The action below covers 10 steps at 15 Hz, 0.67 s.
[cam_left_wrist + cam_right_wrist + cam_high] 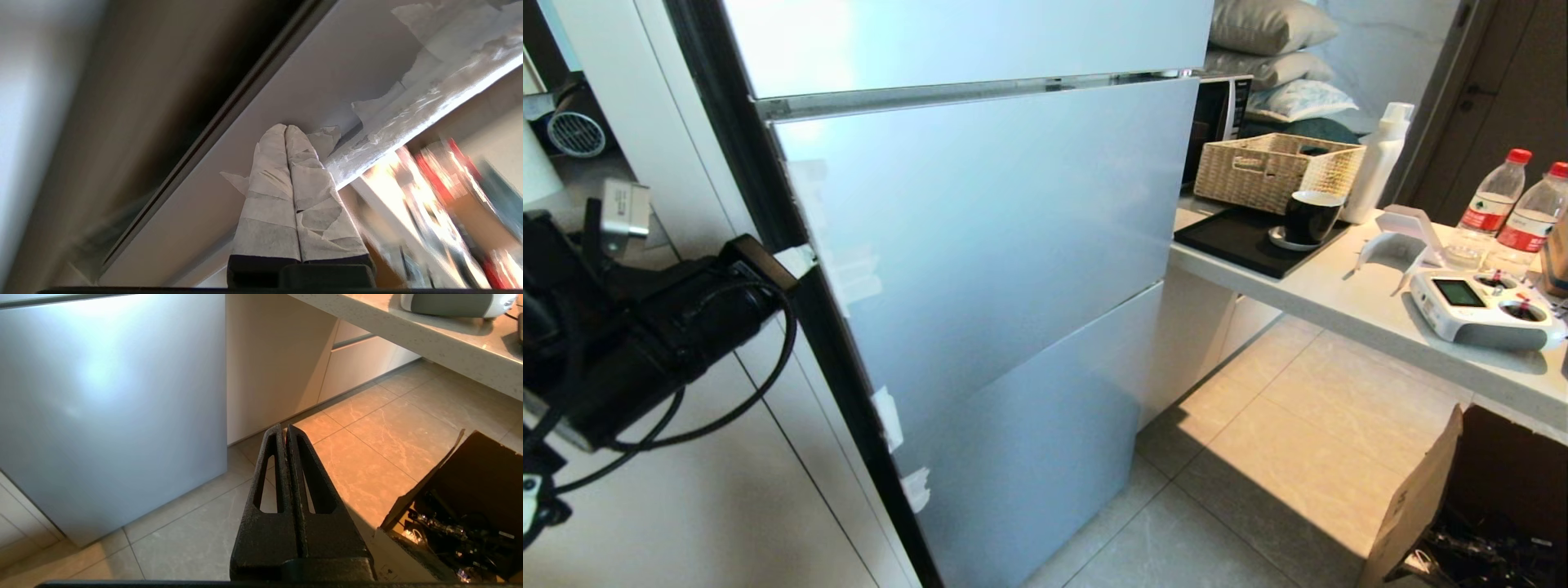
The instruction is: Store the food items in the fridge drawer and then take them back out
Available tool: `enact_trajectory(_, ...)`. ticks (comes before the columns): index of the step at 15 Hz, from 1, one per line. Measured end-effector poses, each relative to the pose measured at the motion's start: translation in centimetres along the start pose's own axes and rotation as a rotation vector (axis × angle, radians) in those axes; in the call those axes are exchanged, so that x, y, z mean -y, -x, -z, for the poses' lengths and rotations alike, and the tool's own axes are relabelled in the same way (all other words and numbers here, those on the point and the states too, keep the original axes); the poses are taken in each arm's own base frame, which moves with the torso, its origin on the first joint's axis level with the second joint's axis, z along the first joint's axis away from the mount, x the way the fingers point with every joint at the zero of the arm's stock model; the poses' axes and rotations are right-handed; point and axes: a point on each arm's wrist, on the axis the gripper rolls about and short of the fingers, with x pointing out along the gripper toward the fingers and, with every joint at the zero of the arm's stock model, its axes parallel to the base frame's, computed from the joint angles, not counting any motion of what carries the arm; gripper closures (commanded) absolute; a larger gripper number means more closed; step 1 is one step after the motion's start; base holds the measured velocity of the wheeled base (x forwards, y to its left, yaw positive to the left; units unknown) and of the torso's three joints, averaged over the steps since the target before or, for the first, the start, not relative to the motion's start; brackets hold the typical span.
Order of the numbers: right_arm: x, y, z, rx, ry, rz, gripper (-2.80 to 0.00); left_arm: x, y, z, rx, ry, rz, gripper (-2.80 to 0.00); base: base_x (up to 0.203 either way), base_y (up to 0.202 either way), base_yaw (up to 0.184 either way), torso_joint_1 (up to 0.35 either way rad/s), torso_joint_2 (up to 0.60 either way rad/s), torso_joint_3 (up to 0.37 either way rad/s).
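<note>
Left wrist view: left tool (286, 127) (tips together) touches fridge door (310, 81) edge.

Glossy pale-blue fridge door panels (980, 229) ahead of the jaws; left gripper (286, 127) wrapped in wrinkled white cloth tape (right gripper (284, 428) matt black plastic); polished marbled floor tiles (367, 457).

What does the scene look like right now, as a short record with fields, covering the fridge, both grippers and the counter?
fridge: pale-blue door panels, drawer and food not in view
left gripper: shut, tape-wrapped fingertips at the fridge door's left edge
right gripper: shut, empty, hanging over the floor tiles
counter: wicker basket, black cup, two water bottles, white controller
</note>
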Motion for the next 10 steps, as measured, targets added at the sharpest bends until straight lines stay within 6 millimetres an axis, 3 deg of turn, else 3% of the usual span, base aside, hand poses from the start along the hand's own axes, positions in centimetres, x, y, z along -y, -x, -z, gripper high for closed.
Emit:
enact_trajectory(6,0.0,0.0,0.0,0.0,0.0,-0.001,0.0,1.7,4.0,1.8,-0.065,0.004,0.073,0.0,0.0,0.0,0.0,0.0,0.0,0.0)
enact_trajectory(10,0.0,0.0,0.0,0.0,0.0,-0.001,0.0,4.9,7.7,3.0,-0.129,0.021,0.259,0.0,0.0,0.0,0.0,0.0,0.0,0.0)
